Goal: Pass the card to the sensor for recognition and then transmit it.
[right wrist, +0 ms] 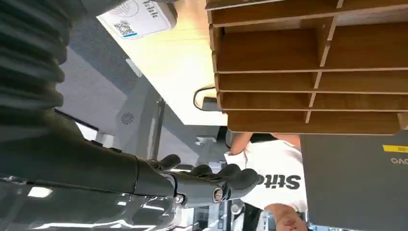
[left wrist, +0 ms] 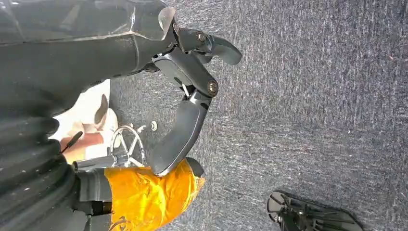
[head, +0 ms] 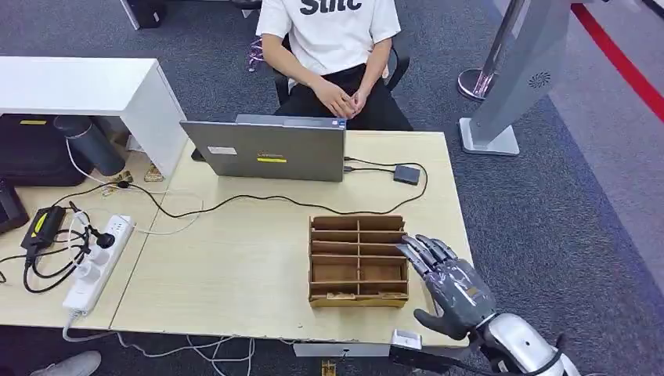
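A wooden box of open slots [head: 359,260] stands on the table's right half, and its dividers [right wrist: 312,72] loom close in the right wrist view. My right hand [head: 448,283] hovers just beside the box's right end with its fingers [right wrist: 219,185] stretched out and nothing in them. A small white reader with a QR label [head: 405,338] [right wrist: 137,17] sits at the table's right edge, close below that hand. A few thin pale pieces lie in the box's front slots [head: 338,296]; I cannot tell whether they are cards. My left hand [left wrist: 192,96] hangs over grey carpet, fingers bent and empty.
A person in a white shirt [head: 333,31] sits behind the table. An open grey laptop [head: 266,147] stands at the back, with a cable running to a small black device [head: 406,174]. A power strip [head: 98,262] and cords lie on the left. A grey stand [head: 501,86] is at the right.
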`<control>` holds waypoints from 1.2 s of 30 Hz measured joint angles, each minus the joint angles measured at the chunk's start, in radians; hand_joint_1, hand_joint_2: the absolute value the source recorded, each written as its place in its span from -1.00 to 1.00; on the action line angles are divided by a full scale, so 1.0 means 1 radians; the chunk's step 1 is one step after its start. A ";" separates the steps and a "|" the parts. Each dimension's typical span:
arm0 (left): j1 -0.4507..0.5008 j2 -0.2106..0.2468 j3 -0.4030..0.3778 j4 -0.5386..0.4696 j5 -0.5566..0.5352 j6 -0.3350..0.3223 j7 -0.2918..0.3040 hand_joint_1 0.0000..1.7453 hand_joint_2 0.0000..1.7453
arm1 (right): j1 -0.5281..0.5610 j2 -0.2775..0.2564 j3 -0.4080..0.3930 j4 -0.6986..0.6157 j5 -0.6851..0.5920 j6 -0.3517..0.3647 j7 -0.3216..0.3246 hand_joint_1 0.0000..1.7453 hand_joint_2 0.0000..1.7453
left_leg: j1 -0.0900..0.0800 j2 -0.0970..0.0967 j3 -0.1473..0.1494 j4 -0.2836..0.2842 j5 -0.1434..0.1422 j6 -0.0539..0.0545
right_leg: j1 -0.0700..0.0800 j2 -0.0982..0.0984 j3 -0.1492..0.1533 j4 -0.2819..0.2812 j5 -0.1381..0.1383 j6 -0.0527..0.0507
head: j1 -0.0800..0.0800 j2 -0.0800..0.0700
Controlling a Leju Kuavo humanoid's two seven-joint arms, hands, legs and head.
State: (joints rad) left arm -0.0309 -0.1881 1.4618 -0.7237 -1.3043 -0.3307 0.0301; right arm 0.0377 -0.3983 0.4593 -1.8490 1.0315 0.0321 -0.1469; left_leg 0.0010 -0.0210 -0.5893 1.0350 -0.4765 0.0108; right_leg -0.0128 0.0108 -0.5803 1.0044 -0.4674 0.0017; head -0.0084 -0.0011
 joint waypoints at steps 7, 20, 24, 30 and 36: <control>-0.001 0.001 0.007 0.000 -0.003 0.008 0.000 -1.00 1.00 | -0.001 -0.018 0.016 0.006 -0.031 0.024 -0.004 -1.00 1.00 | 0.000 0.000 0.000 0.000 0.000 0.000 | 0.000 0.000 0.000 0.000 0.000 0.000 | 0.000 0.000; -0.010 0.035 0.007 0.029 -0.023 0.029 -0.003 -1.00 1.00 | -0.127 -0.010 0.171 0.146 -0.090 0.083 -0.067 -1.00 1.00 | 0.000 0.000 0.000 0.000 0.001 0.000 | 0.000 0.000 0.001 0.000 0.000 0.000 | 0.000 0.000; -0.010 0.040 0.007 0.038 -0.023 0.036 -0.003 -1.00 1.00 | -0.147 -0.007 0.197 0.171 -0.091 0.072 -0.055 -1.00 1.00 | 0.000 0.000 0.000 0.000 0.001 0.001 | 0.000 0.000 0.000 0.000 0.000 0.000 | 0.000 0.000; -0.010 0.043 0.007 0.044 -0.023 0.038 -0.003 -1.00 1.00 | -0.160 -0.003 0.216 0.193 -0.091 0.068 -0.053 -1.00 1.00 | 0.000 0.000 0.000 0.000 0.000 0.001 | 0.000 0.000 0.000 0.000 0.000 0.000 | 0.000 0.000; -0.010 0.043 0.007 0.047 -0.023 0.045 -0.006 -1.00 1.00 | -0.161 0.004 0.226 0.203 -0.075 0.041 -0.016 -1.00 1.00 | 0.000 0.000 0.000 0.000 0.000 0.001 | 0.000 0.000 0.001 0.000 0.000 0.000 | 0.000 0.000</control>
State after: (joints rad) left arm -0.0411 -0.1453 1.4691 -0.6771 -1.3268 -0.2861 0.0237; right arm -0.1233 -0.3944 0.6851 -1.6457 0.9560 0.0729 -0.1632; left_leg 0.0009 -0.0211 -0.5891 1.0350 -0.4760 0.0114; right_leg -0.0129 0.0107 -0.5798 1.0048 -0.4673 0.0017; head -0.0088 -0.0011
